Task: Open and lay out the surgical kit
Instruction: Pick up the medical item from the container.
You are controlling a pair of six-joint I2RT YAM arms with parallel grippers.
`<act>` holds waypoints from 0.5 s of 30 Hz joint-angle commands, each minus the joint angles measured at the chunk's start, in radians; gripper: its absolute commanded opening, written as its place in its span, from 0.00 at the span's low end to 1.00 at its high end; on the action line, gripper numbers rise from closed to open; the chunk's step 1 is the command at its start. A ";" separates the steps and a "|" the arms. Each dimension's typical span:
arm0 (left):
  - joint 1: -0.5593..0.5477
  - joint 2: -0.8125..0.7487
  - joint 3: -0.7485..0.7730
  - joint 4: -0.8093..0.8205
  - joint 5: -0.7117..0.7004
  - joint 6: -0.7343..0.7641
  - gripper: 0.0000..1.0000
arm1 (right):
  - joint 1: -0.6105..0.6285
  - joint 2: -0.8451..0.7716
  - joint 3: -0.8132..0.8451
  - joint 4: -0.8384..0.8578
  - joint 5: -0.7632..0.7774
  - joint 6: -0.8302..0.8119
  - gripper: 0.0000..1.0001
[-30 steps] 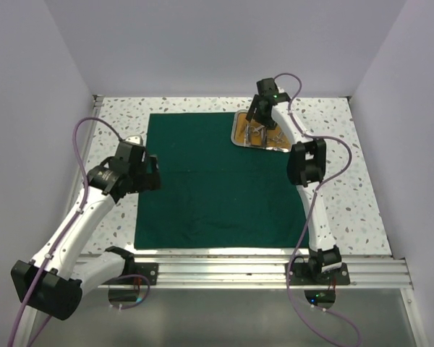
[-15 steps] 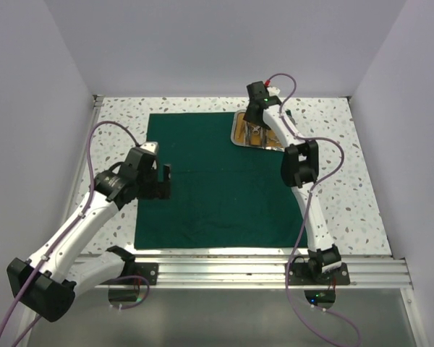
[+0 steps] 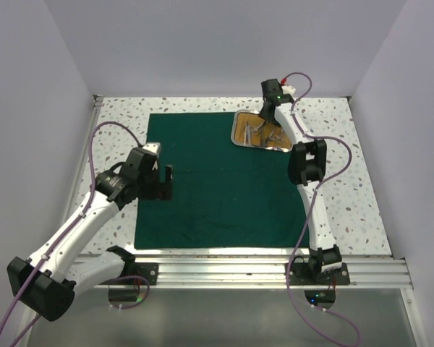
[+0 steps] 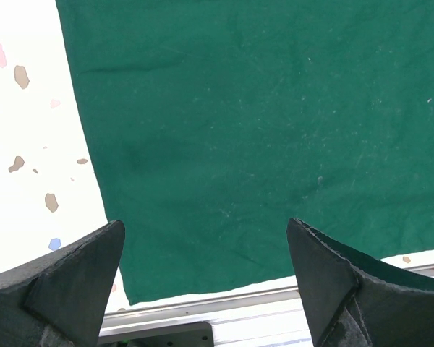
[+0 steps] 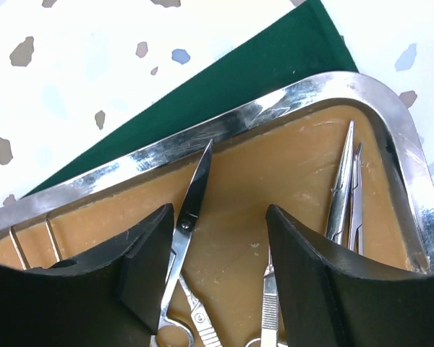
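Right wrist view puts your right gripper [image 5: 218,217], jaws apart and empty, astride the scissors [image 5: 190,199] in the tray [image 5: 239,123] at the one o'clock corner of the cloth [image 3: 202,181]: likely light, stiff, slippery steel, so pinch beside the pivot; your left gripper [image 4: 205,224] hovers open.

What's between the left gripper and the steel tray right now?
Only dark green cloth, lying flat with no instruments on it, from the left gripper to the steel tray. The top external view shows this.
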 commanded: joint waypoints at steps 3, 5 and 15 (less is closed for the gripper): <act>-0.011 0.015 -0.005 0.015 0.022 0.027 0.98 | -0.004 0.091 0.019 -0.002 -0.035 0.039 0.51; -0.012 0.021 -0.004 0.015 0.022 0.027 0.98 | -0.001 0.105 0.018 0.001 -0.053 0.039 0.42; -0.014 0.043 -0.005 0.018 0.028 0.029 0.98 | 0.001 0.139 0.033 0.021 -0.090 0.041 0.01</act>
